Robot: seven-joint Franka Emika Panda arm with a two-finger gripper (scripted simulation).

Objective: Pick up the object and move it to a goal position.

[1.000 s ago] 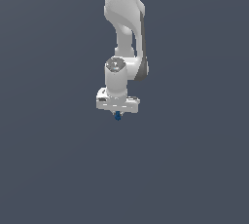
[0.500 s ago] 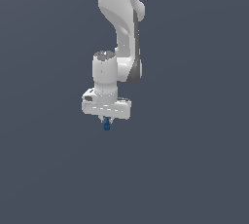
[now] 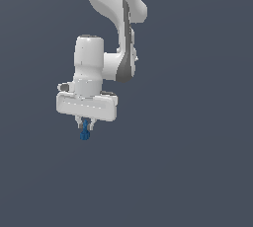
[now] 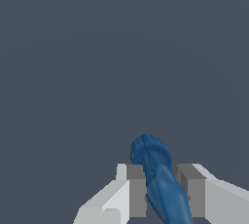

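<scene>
**Gripper pinching the blue object above a plain grey ground**

Gripper point(image 3: 85, 124), exterior view: the white hand hangs from the Panda arm point(image 3: 114, 18), pointing straight down, with its two short fingers drawn close together around the object point(image 3: 85, 132). This small dark-blue, knobbly, elongated piece sits between the fingertips and protrudes below them, roughly upright. Wrist view: the object point(image 4: 158, 179) lies between the two grey pads point(image 4: 137, 191), one on each side and touching it; its rounded end extends beyond the fingers. Behind it only a uniform dark grey background is visible, so its height above any surface cannot be told.
</scene>
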